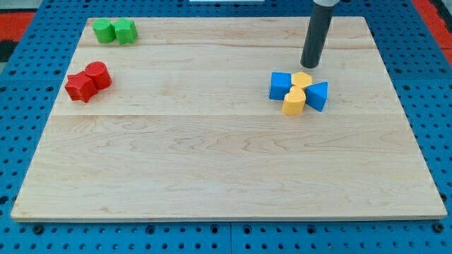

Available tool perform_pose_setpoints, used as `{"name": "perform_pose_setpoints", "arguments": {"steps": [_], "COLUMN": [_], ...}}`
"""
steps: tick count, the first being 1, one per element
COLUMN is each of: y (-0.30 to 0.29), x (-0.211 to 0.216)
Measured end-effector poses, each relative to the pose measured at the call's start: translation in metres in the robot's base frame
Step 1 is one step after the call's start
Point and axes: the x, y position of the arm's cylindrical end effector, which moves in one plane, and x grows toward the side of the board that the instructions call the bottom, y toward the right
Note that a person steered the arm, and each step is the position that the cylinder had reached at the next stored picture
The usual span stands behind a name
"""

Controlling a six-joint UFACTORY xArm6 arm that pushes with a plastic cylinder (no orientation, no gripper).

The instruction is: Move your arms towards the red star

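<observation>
The red star (80, 87) lies near the board's left edge, touching a red cylinder (97, 75) just to its upper right. My tip (310, 65) is far off at the view's upper right, just above the cluster of blue and yellow blocks. The rod comes down from the top edge of the view. A wide stretch of board separates the tip from the red star.
A blue cube (280, 85), a yellow block (301, 79), a yellow heart (294, 102) and a blue triangle (317, 95) sit packed together below the tip. Two green blocks (115, 31) lie at the top left corner. The wooden board (226, 155) rests on a blue pegboard.
</observation>
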Motion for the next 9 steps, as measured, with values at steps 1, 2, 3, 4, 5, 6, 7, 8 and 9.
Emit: {"name": "perform_pose_setpoints", "arguments": {"steps": [1,2,3,4,5,6,7,8,9], "y": [-0.005,-0.047,-0.103,-0.144,-0.156,-0.157,-0.168,-0.186,-0.213], "x": [-0.009,-0.01,-0.01,-0.009,-0.01,-0.01,-0.01,-0.003,0.027]}}
